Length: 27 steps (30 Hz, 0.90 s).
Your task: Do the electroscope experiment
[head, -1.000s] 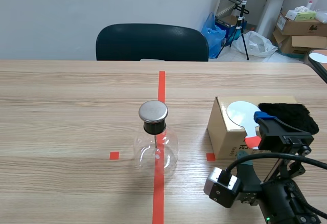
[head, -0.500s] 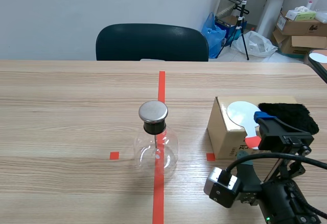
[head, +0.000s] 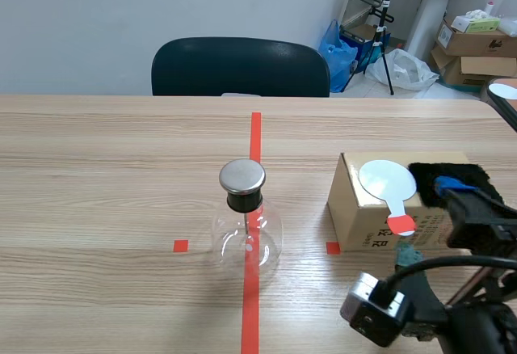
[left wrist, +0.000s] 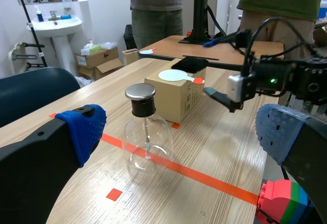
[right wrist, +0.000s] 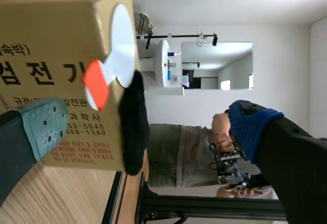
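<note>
**Both pairs of fingers spread, glass flask standing apart from each**

The electroscope, a round clear glass flask [head: 245, 237] with a black stopper and a brushed-metal cap, stands on the pale wood-grain bench [head: 105, 176]. It is ahead of the left gripper [left wrist: 181, 129], well apart from it and framed between its spread fingers, whose dotted pads are both blue. A thin metal rod hangs down inside the glass.

The right gripper [right wrist: 148, 127] also has its fingers spread wide, pinching nothing; one pad is grey-green, the other blue. Just ahead of them is a brown cardboard box [right wrist: 51, 40]. The grey-green pad lies over its printed side, though whether it touches cannot be told. That side carries the large black Korean letters "검전기"; the smaller red lines under them are too small to read surely.

On top of the box lies a flat white round paddle [right wrist: 122, 35], its red handle tip sticking past the box's edge. Beside the paddle is a black furry cloth [right wrist: 134, 132].

The scene view shows the box beside the flask, apart from it, on the right fingers' side; it does not show the left arm, and it and the left wrist view show a dark chair [head: 240, 67]. Only the left wrist view shows red, green and blue plastic blocks [left wrist: 281, 203] just under one left finger, and two standing persons [left wrist: 156, 4].
</note>
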### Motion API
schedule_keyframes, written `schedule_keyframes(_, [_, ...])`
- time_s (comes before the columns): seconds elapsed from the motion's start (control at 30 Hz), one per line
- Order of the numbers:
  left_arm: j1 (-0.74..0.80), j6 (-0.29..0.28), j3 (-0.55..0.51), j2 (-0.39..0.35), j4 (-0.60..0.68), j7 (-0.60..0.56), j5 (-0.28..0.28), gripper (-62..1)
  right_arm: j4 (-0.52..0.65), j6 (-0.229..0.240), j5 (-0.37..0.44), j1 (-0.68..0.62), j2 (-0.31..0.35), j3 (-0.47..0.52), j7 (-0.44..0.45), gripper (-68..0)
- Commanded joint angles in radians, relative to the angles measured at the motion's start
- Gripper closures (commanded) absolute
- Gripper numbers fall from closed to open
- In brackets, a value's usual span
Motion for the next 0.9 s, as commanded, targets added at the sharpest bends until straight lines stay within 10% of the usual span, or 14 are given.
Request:
schedule_keyframes(0.0, [-0.003,-0.004,-0.003,0.005,0.004,-0.013,-0.007,-62.3,0.051,-0.061,0.019,-0.036,0.021,0.013,0.01,-65.5])
schedule_keyframes(0.13, [-0.003,-0.004,-0.003,0.005,0.004,-0.013,-0.007,-62.3,0.15,-0.06,0.147,-0.144,0.062,0.013,0.084,-65.5])
schedule_keyframes(0.7, [-0.002,0.074,-0.003,0.005,0.076,0.171,-0.01,-62.3,0.523,0.524,1.091,-0.281,0.291,0.059,0.296,-67.8])
schedule_keyframes(0.87, [0.025,0.13,-0.003,0.011,0.203,0.438,-0.172,-62.3,0.525,0.647,1.226,-0.27,0.304,0.097,0.394,-67.9])
